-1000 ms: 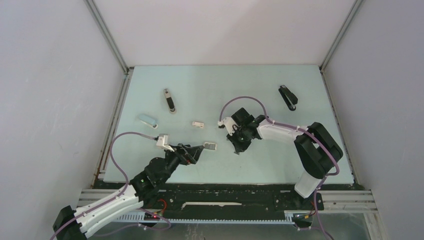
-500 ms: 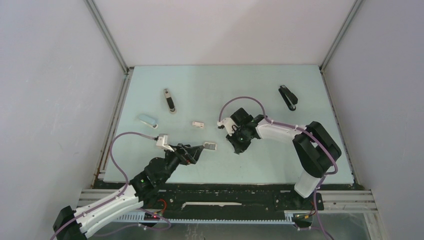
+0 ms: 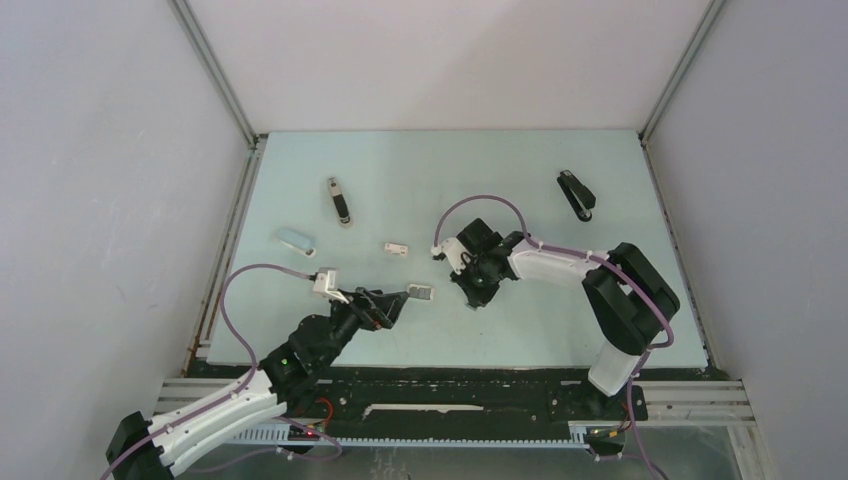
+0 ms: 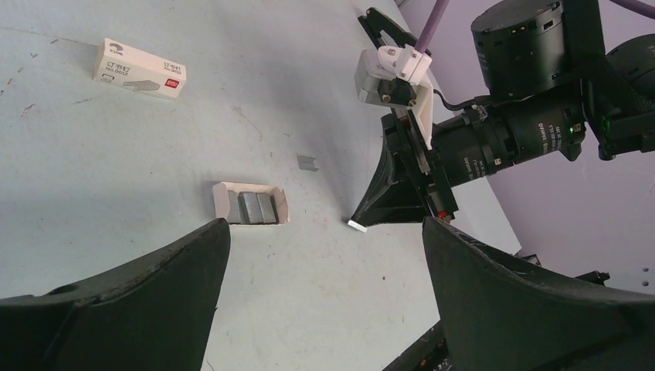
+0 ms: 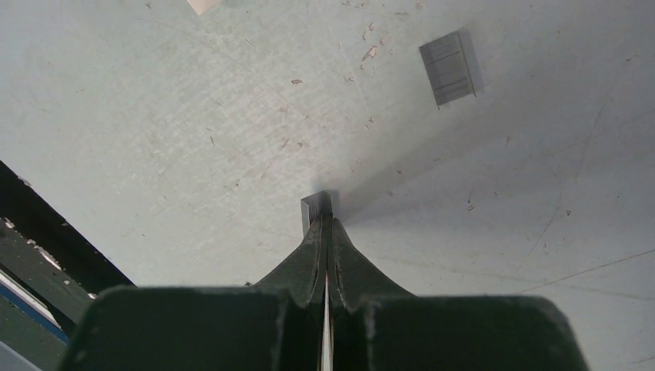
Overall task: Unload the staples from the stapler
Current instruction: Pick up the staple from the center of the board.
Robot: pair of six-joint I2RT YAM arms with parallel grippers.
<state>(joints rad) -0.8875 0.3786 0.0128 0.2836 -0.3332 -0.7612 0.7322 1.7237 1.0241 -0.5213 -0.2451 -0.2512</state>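
Fingertips of the right gripper point(image 5: 325, 222) press shut, a strip of staples point(image 5: 317, 207) at their very tip; pinched or merely touched, we cannot tell. Left gripper point(image 4: 324, 232) gapes wide. Between one and two o'clock from the right gripper, well apart, lies the stapler point(image 3: 340, 201), its detail too small to read.

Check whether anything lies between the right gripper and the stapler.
The small white box lies well off the straight line from the right gripper, shut on a staple strip, to the stapler. Nothing shows between them.
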